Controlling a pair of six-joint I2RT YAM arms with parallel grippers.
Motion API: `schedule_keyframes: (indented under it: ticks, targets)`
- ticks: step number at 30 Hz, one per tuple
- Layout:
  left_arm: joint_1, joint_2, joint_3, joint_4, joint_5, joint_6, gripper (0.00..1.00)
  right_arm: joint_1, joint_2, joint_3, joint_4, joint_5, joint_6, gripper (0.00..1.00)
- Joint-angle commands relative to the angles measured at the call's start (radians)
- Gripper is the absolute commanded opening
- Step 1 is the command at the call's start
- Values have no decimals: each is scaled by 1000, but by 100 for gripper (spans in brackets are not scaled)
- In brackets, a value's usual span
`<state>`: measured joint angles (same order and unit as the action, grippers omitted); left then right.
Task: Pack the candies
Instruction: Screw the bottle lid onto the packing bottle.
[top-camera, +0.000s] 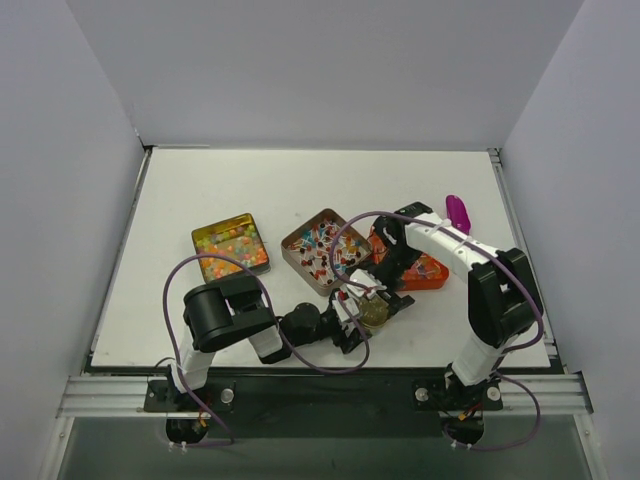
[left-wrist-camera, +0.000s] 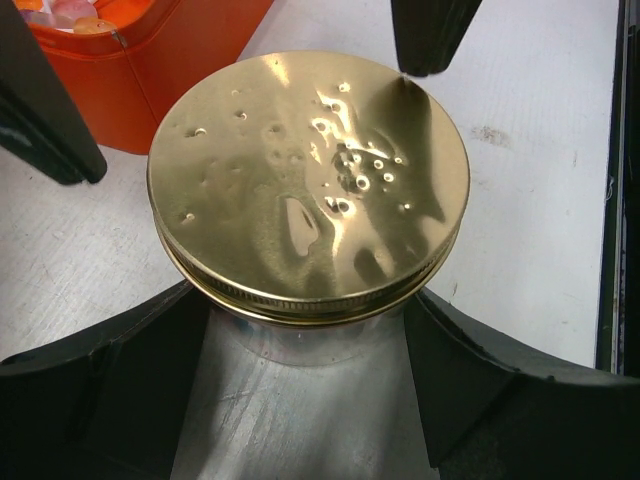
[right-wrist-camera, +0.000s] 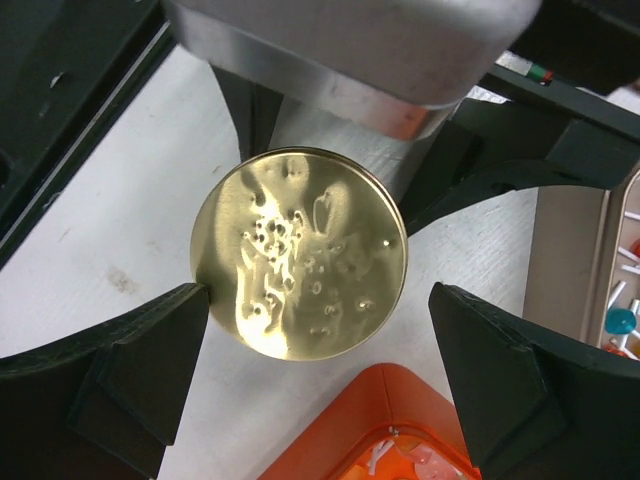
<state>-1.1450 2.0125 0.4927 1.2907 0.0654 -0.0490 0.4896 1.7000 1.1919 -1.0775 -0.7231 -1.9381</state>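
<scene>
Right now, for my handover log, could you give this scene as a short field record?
silvery jar: round gold metal lid on
left gripper: shut on jar body
right gripper: open, fingers flanking lid
lollipops: in brownish tin
round bead candies: in square tin
orange tin: beside jar

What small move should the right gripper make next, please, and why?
Probably close the right gripper on the lid: it straddles the lid, open, one finger not touching, while the left gripper holds the jar beneath.
</scene>
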Motion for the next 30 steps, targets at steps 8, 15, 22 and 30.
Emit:
schedule_keyframes:
  ticks: [8, 15, 22, 30]
  targets:
    - [16, 74, -46, -357, -4, -71, 0, 41, -36, -81, 70, 5, 45, 100]
    - [16, 75, -45, -358, -1, -74, 0, 38, -65, -92, 70, 8, 45, 100]
    - [16, 74, -45, -360, 1, -74, 0, 44, -77, -118, 70, 7, 36, 100]
    - [16, 78, -39, -367, 4, -74, 0, 32, -169, -130, 39, 7, 60, 100]
